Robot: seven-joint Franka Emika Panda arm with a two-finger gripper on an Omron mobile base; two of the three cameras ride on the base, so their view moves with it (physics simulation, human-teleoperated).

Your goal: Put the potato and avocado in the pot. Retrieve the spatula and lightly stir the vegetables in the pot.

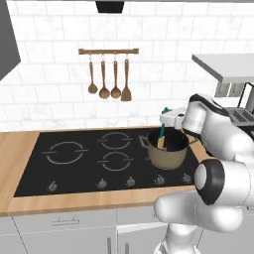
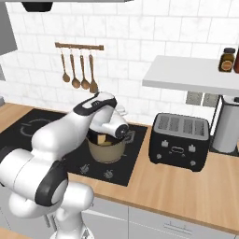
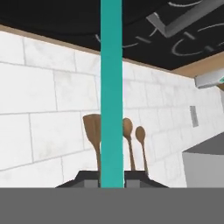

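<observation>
Claw point(image 1: 166, 120) clenched on the teal handle of the spatula point(image 1: 161, 136), held upright so its pale blade dips into the pot point(image 1: 167, 151) for stirring. Pot stands on the hob's right burner, set back from the table's front edge. Pot contents not discernible. Toaster point(image 2: 182, 141) just right of the hob; hanging wooden utensils point(image 1: 109, 79) well apart, no obstruction.

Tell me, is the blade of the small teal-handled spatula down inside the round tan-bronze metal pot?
Yes, the spatula stands in the pot, its pale blade below the rim in the left base view.
</observation>
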